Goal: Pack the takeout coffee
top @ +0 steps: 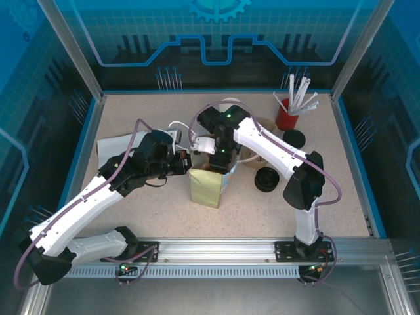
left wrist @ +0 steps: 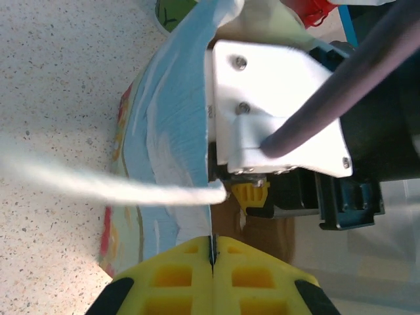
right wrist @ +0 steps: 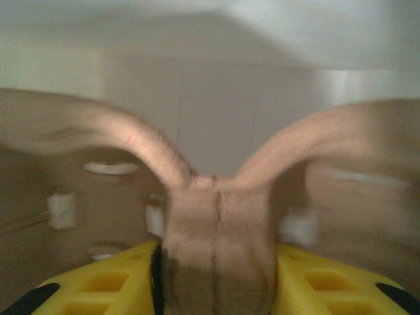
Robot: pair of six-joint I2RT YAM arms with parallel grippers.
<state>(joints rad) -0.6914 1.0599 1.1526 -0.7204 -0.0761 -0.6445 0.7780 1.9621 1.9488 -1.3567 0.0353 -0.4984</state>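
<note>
A white sheet is lying flat at the far left of the worktop, with its right end slipping under the left arm. That arm is reaching right towards the bag, which is standing upright in the middle.

The left claw is sitting fully closed at the bag's left rim. In the left wrist view the pale bag wall is running straight into the seam between the yellow fingers. It is looking like a pinch on the rim, though the paper itself is vanishing inside that seam. A white handle is crossing that view, blurred and cut off at the left edge.

From above, the right arm's wrist is covering the bag's mouth, so the inside is lying hidden. The right claw is pointing down there, its jaws standing part open and gripping the stem of a brown strip. Two arms of the strip are arching up, one to the left and one to the right. All of it is badly blurred, and I cannot tell whether it is a paper handle, part of the bag or something else. I cannot tell where the coffee is either.

Right of the bag, two round black lids are sitting apart, one nearer and one farther. They are too small to show what is lying beneath them. At the far right a red cup is holding white straws.
</note>
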